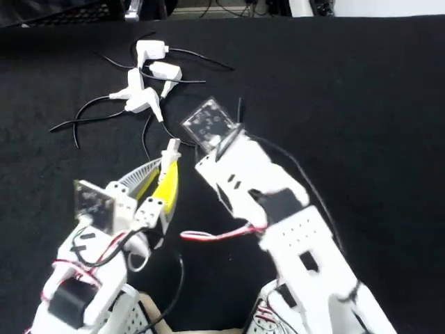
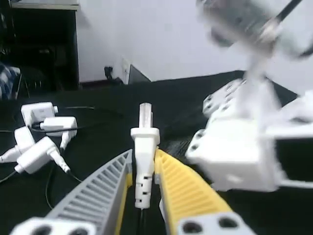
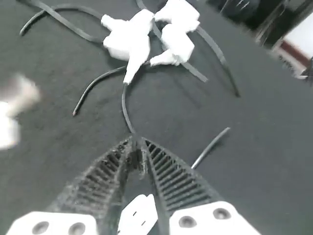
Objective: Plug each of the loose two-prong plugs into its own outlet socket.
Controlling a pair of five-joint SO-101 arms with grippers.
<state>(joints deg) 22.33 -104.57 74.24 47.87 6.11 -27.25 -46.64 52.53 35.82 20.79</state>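
Evidently the left claw [image 1: 167, 161] is clenched on one white plug [image 2: 145, 134]. It pinches the body between its grey and yellow fingers, so the prong end stands free beyond the tips. That hold makes sense for the task, since the metal end must stay bare to enter a socket and the fingers sit back on the thicker part, where they can push. The plug is lifted off the table [image 1: 348, 104] and points out toward the right arm [image 1: 278, 209], which lies just beside it.

The right claw [image 3: 137, 144] is drawn together too. A small white piece [image 3: 138, 214] sits between its fingers near their base, and a thin black cord [image 3: 124, 105] passes beneath the tips and runs off across the table. I take this piece to be the mating socket, held steady as a target, though too little of it shows to be certain.

A heap of white plugs and sockets [image 1: 165, 71] with tangled black cords lies well apart at the far side of the table, waiting its turn. Lining up the prongs with the socket looks like the delicate part ahead.
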